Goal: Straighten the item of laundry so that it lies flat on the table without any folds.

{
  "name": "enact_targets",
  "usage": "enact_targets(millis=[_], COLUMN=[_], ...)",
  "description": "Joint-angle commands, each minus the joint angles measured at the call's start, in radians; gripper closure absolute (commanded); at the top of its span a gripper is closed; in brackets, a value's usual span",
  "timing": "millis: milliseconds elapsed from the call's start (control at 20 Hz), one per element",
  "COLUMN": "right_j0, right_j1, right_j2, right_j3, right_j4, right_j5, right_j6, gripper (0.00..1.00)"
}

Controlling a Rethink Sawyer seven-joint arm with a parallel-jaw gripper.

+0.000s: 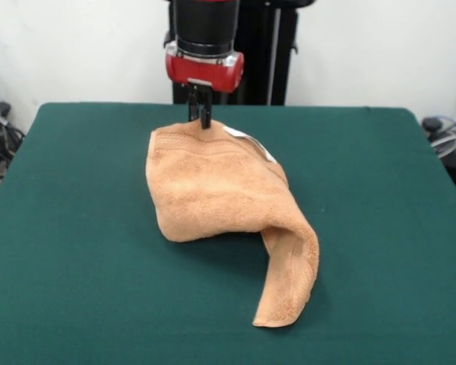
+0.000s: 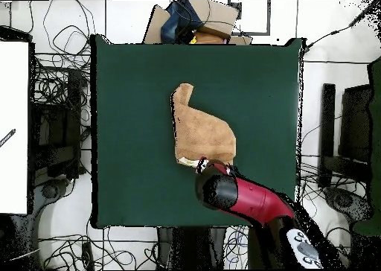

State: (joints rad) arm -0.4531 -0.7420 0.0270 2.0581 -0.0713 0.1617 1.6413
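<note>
On the green counter [image 1: 76,228], the tool [image 1: 203,115] is pinching the tan hand towel [image 1: 213,186] by its far edge; folds are remaining, so flattening is unfinished.

towel [image 1: 220,190] lies mid-table [image 1: 76,228], jaws [image 1: 203,114] at its far edge.

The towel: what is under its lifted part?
The towel hangs from the gripper, whose jaws are shut on its top edge beside the white tag. Around it lies bare green table. What lies beneath the draped cloth is covered, so it cannot be seen.
</note>
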Motion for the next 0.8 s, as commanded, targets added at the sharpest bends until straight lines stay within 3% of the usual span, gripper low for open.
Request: enact_targets(millis=[50, 800], right_j0=[0.000, -0.068], right_j1=[-0.050, -0.096], right_j2=[0.079, 0.098], right_j3=[0.040, 0.096], right_j4=[-0.009, -0.034], right_j5=[0.066, 0.077], right_j6=[0.109, 0.073], gripper=[1.00, 1.00])
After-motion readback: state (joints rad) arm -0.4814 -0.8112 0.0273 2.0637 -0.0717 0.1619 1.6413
